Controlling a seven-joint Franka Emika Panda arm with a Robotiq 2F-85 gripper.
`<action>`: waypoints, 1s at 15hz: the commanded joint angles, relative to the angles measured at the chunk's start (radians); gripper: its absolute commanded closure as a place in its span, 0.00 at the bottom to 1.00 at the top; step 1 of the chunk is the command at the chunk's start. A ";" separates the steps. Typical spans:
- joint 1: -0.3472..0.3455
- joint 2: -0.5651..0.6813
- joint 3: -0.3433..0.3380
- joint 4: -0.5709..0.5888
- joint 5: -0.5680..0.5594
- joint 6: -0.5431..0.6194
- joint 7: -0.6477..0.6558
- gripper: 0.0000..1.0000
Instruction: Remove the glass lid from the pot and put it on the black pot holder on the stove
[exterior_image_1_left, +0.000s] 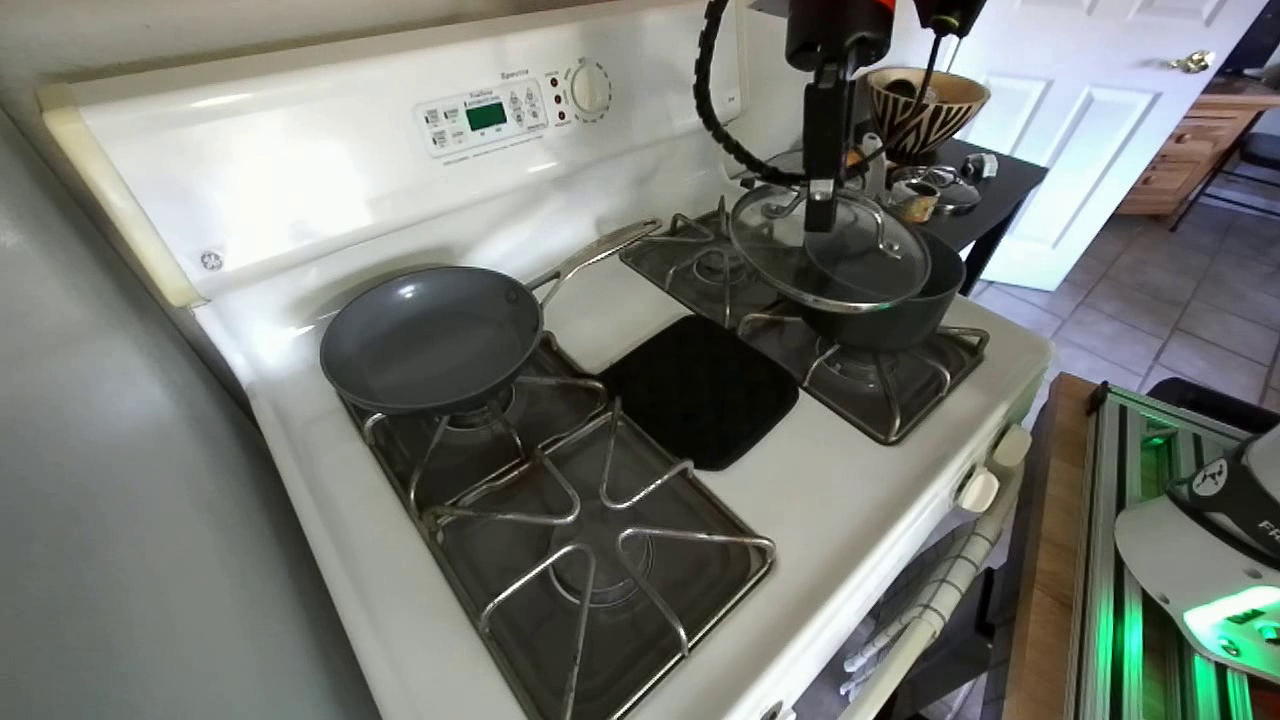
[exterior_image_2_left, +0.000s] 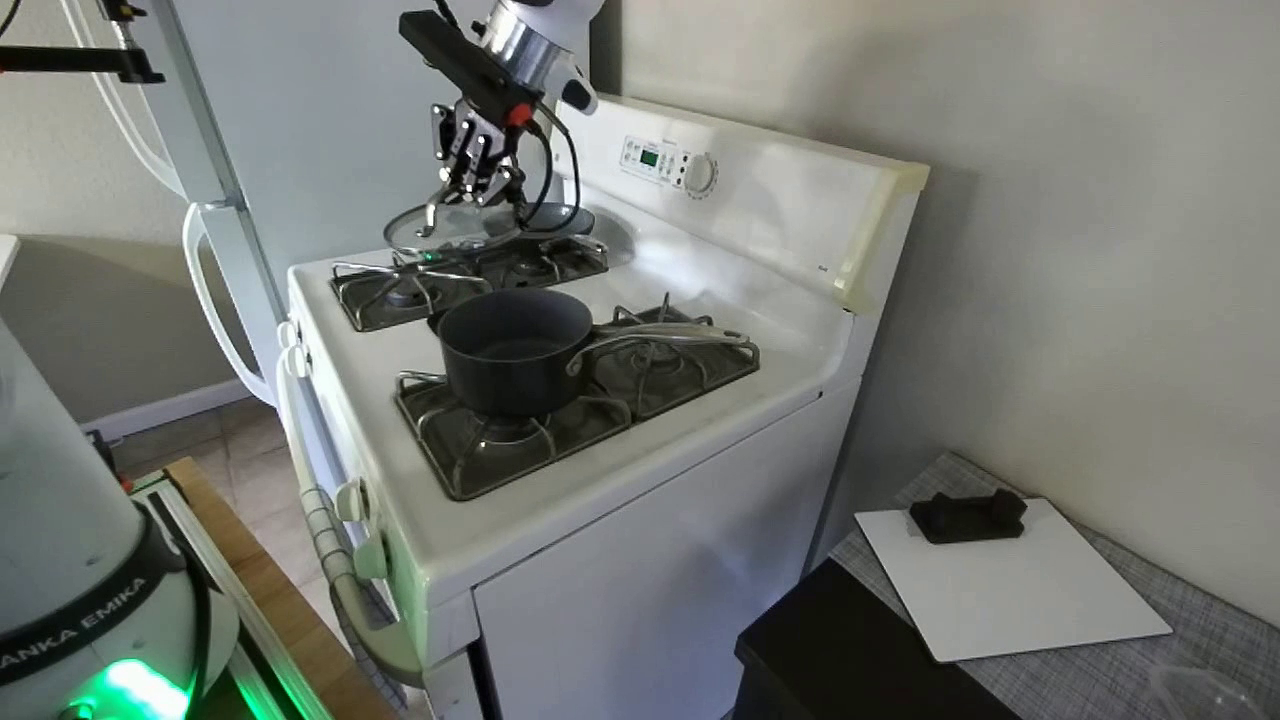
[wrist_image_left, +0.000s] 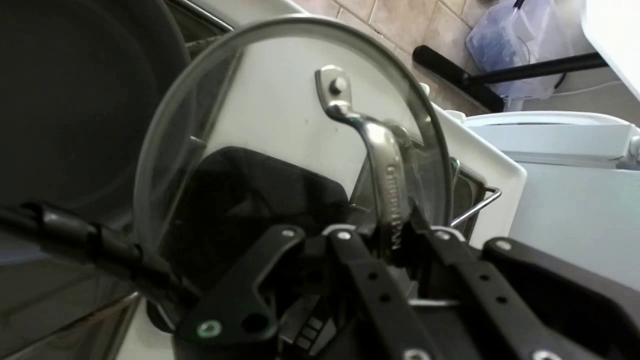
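Observation:
The glass lid (exterior_image_1_left: 860, 265) is off the pot, held up in the air by its metal handle. It also shows in an exterior view (exterior_image_2_left: 465, 228) and the wrist view (wrist_image_left: 280, 90). My gripper (wrist_image_left: 392, 235) is shut on the lid's handle; it also shows in both exterior views (exterior_image_1_left: 821, 205) (exterior_image_2_left: 480, 190). The pot (exterior_image_2_left: 515, 360) stands open on a front burner; its dark inside (wrist_image_left: 85, 100) is at the left in the wrist view. The black pot holder (exterior_image_1_left: 700, 390) lies flat mid-stove (exterior_image_1_left: 800, 500). Through the lid's glass, the pot holder (wrist_image_left: 250, 192) shows in the wrist view.
A grey frying pan (exterior_image_1_left: 430, 340) sits on a back burner, its handle pointing toward the pot side. Metal grates (exterior_image_1_left: 600, 540) stand on both sides of the pot holder. The pot's long handle (exterior_image_2_left: 670, 333) points to the stove's back. The control panel (exterior_image_1_left: 487, 117) rises behind.

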 joint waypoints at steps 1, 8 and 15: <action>0.037 0.063 0.035 0.060 -0.026 0.007 -0.009 1.00; 0.062 0.183 0.080 0.084 -0.068 0.135 -0.058 1.00; 0.055 0.299 0.107 0.125 -0.054 0.223 -0.088 1.00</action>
